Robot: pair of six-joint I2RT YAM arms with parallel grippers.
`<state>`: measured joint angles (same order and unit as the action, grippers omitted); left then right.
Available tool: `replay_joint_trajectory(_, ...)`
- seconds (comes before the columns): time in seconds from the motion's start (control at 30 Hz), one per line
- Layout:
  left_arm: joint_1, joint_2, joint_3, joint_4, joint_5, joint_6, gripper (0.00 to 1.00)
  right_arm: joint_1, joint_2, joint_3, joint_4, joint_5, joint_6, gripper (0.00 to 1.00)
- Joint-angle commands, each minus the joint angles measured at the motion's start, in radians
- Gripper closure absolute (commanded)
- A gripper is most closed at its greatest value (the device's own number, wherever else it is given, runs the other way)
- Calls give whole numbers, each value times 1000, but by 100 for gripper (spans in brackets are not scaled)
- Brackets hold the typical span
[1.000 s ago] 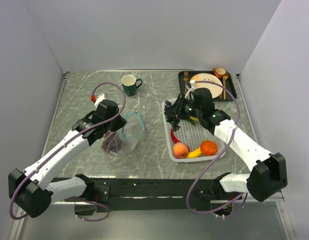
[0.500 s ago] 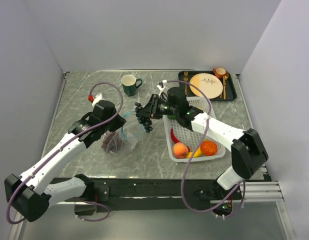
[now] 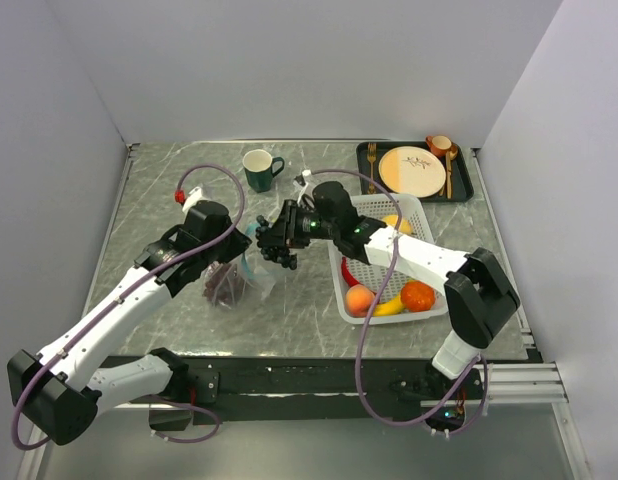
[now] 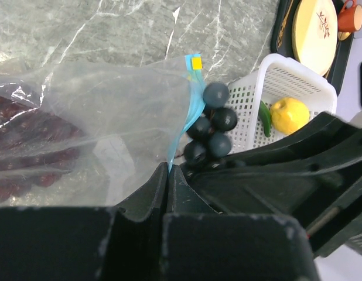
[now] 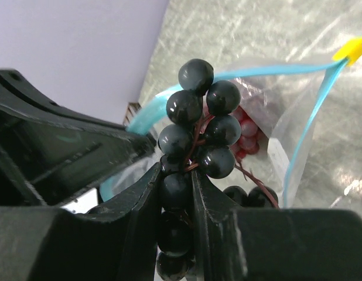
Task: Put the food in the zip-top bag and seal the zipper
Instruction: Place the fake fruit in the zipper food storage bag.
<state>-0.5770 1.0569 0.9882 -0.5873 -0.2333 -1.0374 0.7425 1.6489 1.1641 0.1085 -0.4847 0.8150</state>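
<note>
The grape bunch [image 5: 221,130] is glossy dark plastic, the zip-top bag [image 4: 111,111] thin, clear, crinkled film, the basket [image 4: 286,82] white plastic mesh, the bench [image 3: 309,310] smooth grey veined stone.

Soft, even light is coming from overhead, leaving the desk [image 3: 299,310] bright and casting only faint, short shadows beneath the arms. Glare is whitening the marble in the left wrist view's upper left, and the zip-top bag [image 4: 99,117] is glinting (small white patches). Highlights are shining on the sharp grape bunch [image 5: 195,129]; the dark foreground is blurring.
</note>
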Motion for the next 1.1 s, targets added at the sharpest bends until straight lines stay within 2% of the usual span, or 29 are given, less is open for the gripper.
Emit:
replay_joint_trajectory(0.0,2,-14,61,32,-32,-15,98,37,-31,-1,-36,21,-54,72)
replay_joint_trajectory(0.27,2,-15,83,23,-49,-21,97,84,-28,20,-164,43,-143,72)
replay_joint_trajectory(0.43,2,-15,70,43,-26,-16,98,93,25,97,-236,11,-189,70)
replay_joint_trajectory(0.67,2,-8,55,37,3,0,98,93,22,169,-263,96,-212,65)
replay_joint_trajectory(0.77,2,-6,40,38,17,7,99,93,46,236,-328,136,-243,63)
replay_joint_trajectory(0.83,2,-6,30,44,23,8,99,92,69,281,-366,141,-250,60)
replay_joint_trajectory(0.9,2,-8,24,49,28,5,99,93,97,318,-388,138,-261,50)
replay_joint_trajectory(0.97,3,-11,21,53,29,-1,99,93,115,342,-434,129,-276,49)
replay_joint_trajectory(1.07,2,-14,20,61,26,-1,99,92,127,332,-449,123,-292,41)
